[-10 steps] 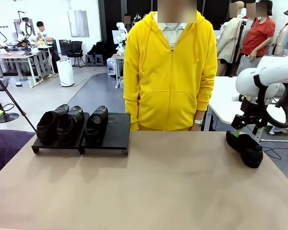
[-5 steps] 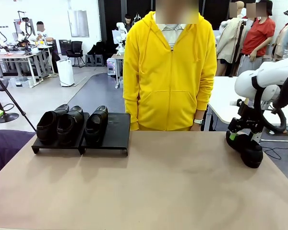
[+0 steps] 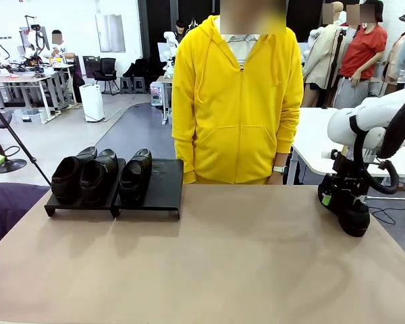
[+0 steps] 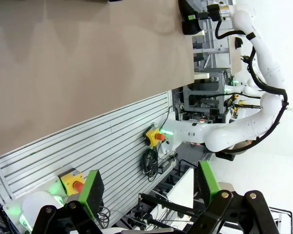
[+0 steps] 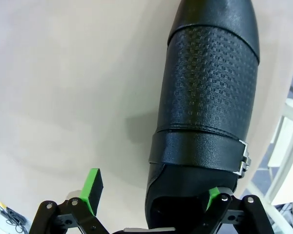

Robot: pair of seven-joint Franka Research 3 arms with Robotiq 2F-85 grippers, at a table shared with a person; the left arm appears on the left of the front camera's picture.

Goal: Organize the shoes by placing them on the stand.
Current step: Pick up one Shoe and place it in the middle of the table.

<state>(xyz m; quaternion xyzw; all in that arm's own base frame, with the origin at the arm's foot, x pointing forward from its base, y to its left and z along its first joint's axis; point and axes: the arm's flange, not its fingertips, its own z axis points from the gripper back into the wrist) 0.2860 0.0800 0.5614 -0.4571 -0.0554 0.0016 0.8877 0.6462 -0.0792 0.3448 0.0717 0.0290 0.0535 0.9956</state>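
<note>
Three shoes (image 3: 101, 174) sat side by side on the stand (image 3: 163, 190), at the table's (image 3: 209, 263) far left edge — two on the left panel, one on the left half of the right panel, whose other half lay bare. A fourth shoe (image 3: 351, 210) rested on the table at the far right, well apart from the stand.

The right gripper (image 3: 337, 197) was down at that shoe's rear end. In the right wrist view its jaws were spread, one green pad (image 5: 93, 189) standing clear over bare table on one side, the other pad (image 5: 214, 194) at the shoe's (image 5: 207, 97) opposite flank by the heel opening; whether that pad touched the leather could not be told. The shoe's strap and small metal buckle lay just ahead of the fingers, its textured vamp and smooth toe pointing away.

The left gripper (image 4: 149, 187) hung off the table's near edge — jaws wide, nothing between them.

A person in a yellow hoodie (image 3: 237, 101) stood at the far side, arms down.
</note>
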